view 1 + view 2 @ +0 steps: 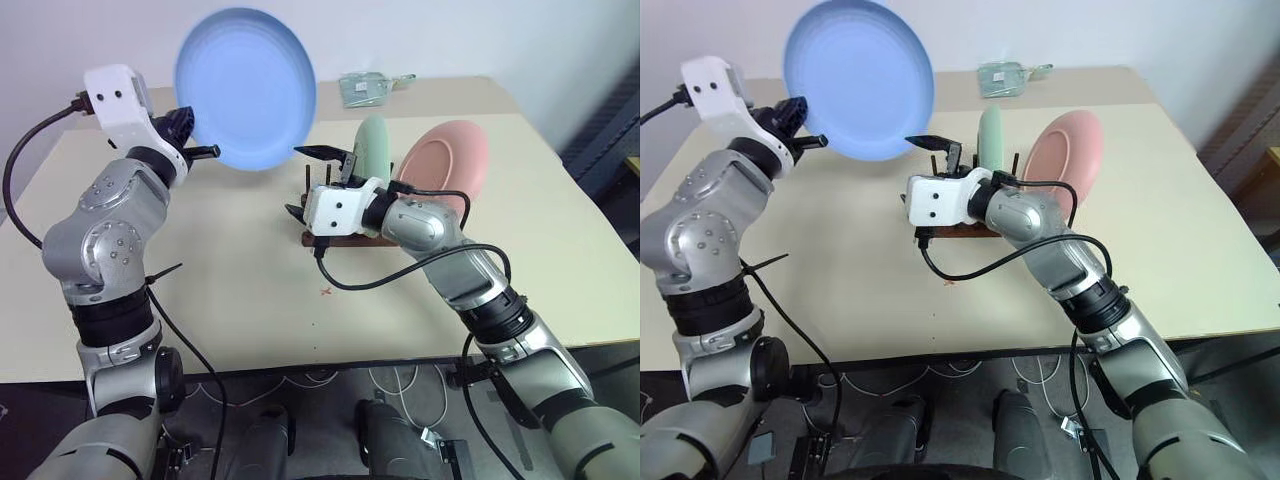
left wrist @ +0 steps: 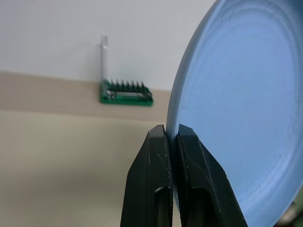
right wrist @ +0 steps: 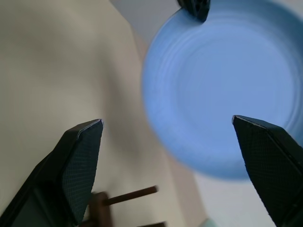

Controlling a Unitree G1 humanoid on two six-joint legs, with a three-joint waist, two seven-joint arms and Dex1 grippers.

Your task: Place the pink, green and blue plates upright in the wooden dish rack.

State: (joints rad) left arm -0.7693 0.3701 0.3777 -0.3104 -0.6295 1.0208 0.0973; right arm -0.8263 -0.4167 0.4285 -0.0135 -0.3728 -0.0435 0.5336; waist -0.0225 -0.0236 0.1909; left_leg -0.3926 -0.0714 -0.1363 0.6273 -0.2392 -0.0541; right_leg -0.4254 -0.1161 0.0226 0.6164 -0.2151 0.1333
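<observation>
The blue plate [image 1: 246, 88] is held up in the air, in the upper left of the frame, with its face turned to the camera. Its lower left edge is pinched between the pressed-together fingers [image 2: 199, 179] of the left gripper [image 1: 203, 143]. The right gripper [image 3: 173, 165] is seen at the centre of the frame, near the lower right edge of this plate; its fingers are spread wide and nothing is held between them. The wooden dish rack [image 1: 345, 235] stands on the beige worktop [image 1: 230, 290] just behind the right gripper. The green plate [image 1: 373, 147] stands upright in it, and the pink plate [image 1: 447, 160] stands tilted at its right end.
</observation>
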